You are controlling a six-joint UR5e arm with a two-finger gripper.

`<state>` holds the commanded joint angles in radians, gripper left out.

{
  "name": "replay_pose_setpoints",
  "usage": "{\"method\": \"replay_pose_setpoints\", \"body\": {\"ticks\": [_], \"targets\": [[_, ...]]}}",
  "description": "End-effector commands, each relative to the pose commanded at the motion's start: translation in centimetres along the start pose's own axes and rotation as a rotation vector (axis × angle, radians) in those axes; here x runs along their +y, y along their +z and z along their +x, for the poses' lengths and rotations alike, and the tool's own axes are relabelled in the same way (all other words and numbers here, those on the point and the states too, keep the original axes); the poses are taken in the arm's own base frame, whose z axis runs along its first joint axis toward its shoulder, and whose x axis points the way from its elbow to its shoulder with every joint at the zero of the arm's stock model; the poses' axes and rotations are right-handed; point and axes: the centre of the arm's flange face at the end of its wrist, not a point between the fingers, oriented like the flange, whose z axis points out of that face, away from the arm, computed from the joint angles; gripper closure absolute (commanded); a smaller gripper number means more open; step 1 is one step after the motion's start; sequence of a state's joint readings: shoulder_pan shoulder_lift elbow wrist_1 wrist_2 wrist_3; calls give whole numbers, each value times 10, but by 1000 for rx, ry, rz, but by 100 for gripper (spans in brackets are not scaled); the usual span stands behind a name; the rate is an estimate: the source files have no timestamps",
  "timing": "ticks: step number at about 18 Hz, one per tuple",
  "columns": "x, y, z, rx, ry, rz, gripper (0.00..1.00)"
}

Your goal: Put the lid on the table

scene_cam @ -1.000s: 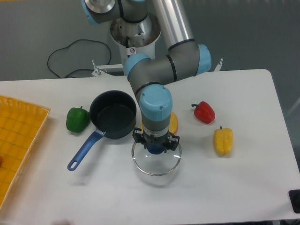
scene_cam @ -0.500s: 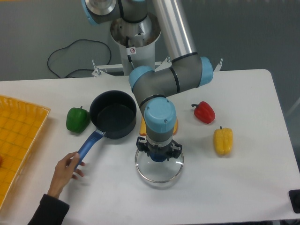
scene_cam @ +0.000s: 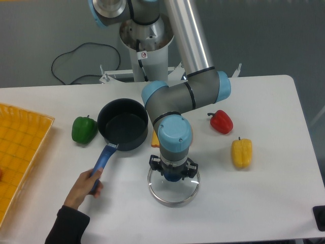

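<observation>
Lid (scene_cam: 173,189) has dropped lower and moved slightly forward, now at or just above the surface (scene_cam: 264,203), clear of the pot (scene_cam: 122,131). Gripper (scene_cam: 172,174) fingers clenched on the knob. Hand (scene_cam: 85,184) now grips the pot handle, turning it.

Bare white surface (scene_cam: 244,203) lies open in front and right of the lid (scene_cam: 173,187); left of it a person's hand (scene_cam: 85,185) grips the pot (scene_cam: 122,131) handle; a yellow pepper (scene_cam: 241,153) stands well right.
</observation>
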<state>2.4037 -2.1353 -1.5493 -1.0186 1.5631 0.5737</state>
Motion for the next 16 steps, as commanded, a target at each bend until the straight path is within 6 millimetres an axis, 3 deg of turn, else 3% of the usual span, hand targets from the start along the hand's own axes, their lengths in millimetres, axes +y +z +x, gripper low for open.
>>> {"method": "replay_pose_setpoints", "body": {"ticks": [16], "targets": [[-1,8,0,6,0,-9,44]]}}
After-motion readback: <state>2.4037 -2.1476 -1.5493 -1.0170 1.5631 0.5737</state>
